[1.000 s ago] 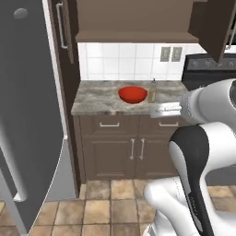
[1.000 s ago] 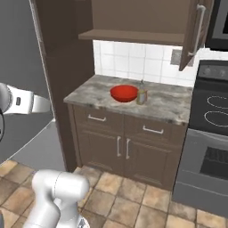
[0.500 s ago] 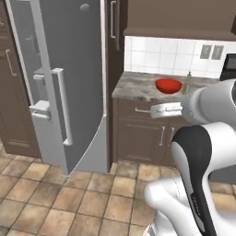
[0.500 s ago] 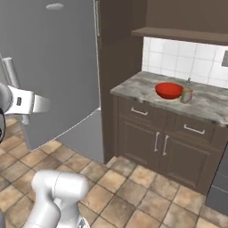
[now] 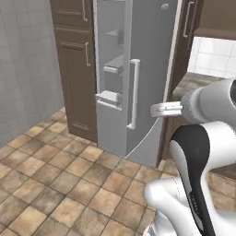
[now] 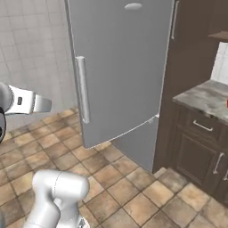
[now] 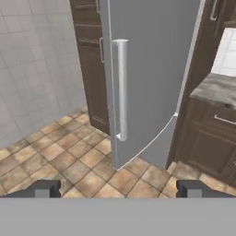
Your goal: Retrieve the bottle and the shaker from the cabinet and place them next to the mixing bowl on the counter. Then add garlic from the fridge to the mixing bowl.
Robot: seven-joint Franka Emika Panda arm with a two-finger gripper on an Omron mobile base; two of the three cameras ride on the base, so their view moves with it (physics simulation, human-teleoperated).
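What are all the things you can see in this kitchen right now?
fridge: one, grey, middle of the room, door swung partly open
fridge door handle: one, silver, upright on the door's edge
door shelves: a few, grey, inside the open door
tall cabinet: one, dark brown, left of the fridge
counter: one, speckled grey, right of the fridge
lower cabinets: dark brown, under the counter
floor: brown tiles
gripper: one, dark tips, open, holding nothing
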